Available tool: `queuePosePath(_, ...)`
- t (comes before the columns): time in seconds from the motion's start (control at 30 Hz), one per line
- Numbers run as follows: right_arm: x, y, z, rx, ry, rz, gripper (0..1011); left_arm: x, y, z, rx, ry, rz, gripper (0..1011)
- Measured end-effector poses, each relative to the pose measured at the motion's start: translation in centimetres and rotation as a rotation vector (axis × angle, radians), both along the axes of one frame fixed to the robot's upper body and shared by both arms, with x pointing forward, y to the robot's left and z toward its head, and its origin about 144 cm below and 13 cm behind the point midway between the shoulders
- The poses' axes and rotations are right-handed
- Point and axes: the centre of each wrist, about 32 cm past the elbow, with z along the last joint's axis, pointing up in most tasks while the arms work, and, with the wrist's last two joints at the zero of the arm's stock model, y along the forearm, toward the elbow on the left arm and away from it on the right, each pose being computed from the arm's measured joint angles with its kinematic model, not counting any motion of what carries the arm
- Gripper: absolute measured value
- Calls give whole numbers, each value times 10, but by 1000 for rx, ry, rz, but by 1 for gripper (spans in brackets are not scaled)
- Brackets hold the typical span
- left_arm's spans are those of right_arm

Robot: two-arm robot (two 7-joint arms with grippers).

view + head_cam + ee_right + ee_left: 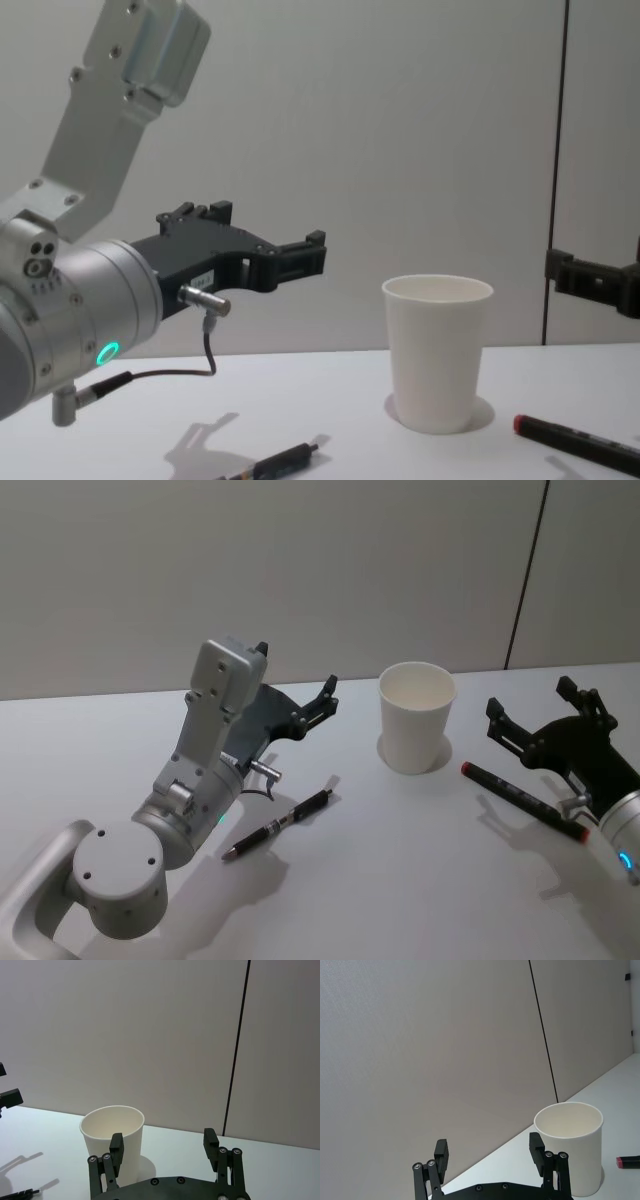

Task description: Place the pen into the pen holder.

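Observation:
The pen holder [415, 718] is a white paper cup standing upright and empty at the table's middle back. A slim black pen [278, 826] lies on the table to its left, under my left gripper [297, 670], which hovers open and empty above the table. A black marker with red ends [522, 801] lies to the cup's right, beside my right gripper [530, 698], also open and empty. The left wrist view has the cup [570, 1155] just beyond the open gripper [489, 1151]. In the right wrist view the cup [107, 1127] stands ahead of the right gripper [163, 1141].
A plain grey wall with a dark vertical seam [527, 575] rises behind the white table [400, 880]. The left arm's cable [205, 350] hangs near the pen [280, 462]. The marker [575, 440] lies near the cup's base.

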Motion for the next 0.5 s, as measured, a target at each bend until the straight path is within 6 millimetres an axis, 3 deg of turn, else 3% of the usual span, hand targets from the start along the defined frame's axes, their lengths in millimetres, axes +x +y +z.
queuePosePath(0.5, 0, 0, 0, 0, 0, 0, 1001, 0, 0, 0, 0, 0, 0, 1003)
